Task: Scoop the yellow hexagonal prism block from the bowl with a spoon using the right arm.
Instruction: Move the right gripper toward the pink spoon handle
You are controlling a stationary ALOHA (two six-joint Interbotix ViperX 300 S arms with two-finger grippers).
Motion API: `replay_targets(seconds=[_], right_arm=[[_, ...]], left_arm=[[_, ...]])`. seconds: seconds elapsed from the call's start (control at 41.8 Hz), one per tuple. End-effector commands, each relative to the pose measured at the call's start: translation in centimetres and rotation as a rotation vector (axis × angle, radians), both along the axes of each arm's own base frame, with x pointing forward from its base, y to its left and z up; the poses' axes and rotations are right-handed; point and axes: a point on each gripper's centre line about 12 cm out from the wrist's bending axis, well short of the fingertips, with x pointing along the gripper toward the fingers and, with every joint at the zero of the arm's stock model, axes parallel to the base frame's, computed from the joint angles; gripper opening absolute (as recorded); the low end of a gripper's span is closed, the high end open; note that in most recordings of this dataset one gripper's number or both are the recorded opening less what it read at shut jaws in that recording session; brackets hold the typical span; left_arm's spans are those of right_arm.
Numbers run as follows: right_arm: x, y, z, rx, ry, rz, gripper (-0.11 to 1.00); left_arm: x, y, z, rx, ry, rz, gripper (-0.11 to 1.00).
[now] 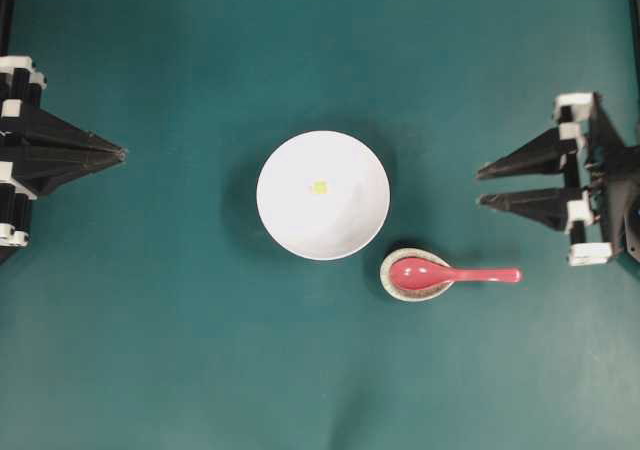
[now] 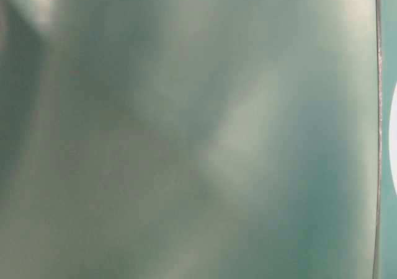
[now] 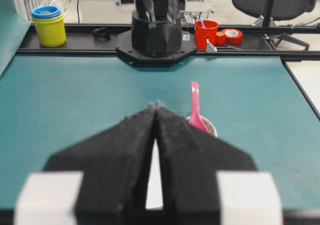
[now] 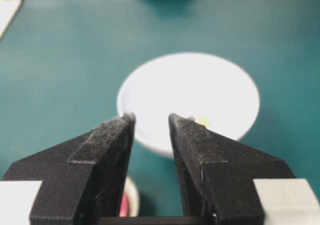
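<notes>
**Spoon on its rest, block in the bowl, both claws clear**

A teal table [image 1: 150,350] fills the overhead view, its covering smooth and matte. From the left wrist camera the far edge of the table meets a black rail, and beyond it stand a yellow cup with a blue rim [image 3: 49,25], a red cup [image 3: 206,33] holding pens, and a roll of red tape [image 3: 232,35]. A black office chair [image 3: 277,0] sits at the back right on a pale floor. The table-level view is a blur of grey-green and tells nothing clear.

The bowl [image 1: 350,220] is plain white, round and the largest dish present, sitting near the middle of the table. The yellow hexagonal prism block [image 1: 319,187] lies inside it, a tiny bright speck a little left of the bowl's centre. Just beside the bowl, toward the lower right in the overhead view, a small speckled spoon rest [image 1: 392,288] carries the spoon [image 1: 450,274]. The spoon is glossy pink-red; its deep oval scoop lies in the rest and its straight handle points right, out over the table.

The right claw [image 1: 479,186] is at the right edge of the table, jaws parted and holding nothing, well apart from the spoon. The left claw [image 1: 122,154] is at the left edge, its jaws pressed together on nothing.
</notes>
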Motion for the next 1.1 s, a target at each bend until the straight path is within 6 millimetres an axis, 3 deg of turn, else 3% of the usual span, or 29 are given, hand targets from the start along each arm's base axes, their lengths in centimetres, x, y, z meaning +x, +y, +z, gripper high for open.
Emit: replay_targets(seconds=[0.0, 0.551, 1.077], right_arm=[[0.4, 0.5, -0.4, 0.013, -0.015, 0.016, 0.42], [-0.6, 3.6, -8.0, 0.141, 0.06, 0.041, 0.42], [-0.5, 5.6, -11.8, 0.132, 0.126, 0.01, 0.42]], left_arm=[[0.2, 0.0, 0.8, 0.0, -0.018, 0.0, 0.0], [0.2, 0.0, 0.7, 0.0, -0.015, 0.002, 0.0], [0.2, 0.0, 0.3, -0.002, 0.018, 0.002, 0.0]])
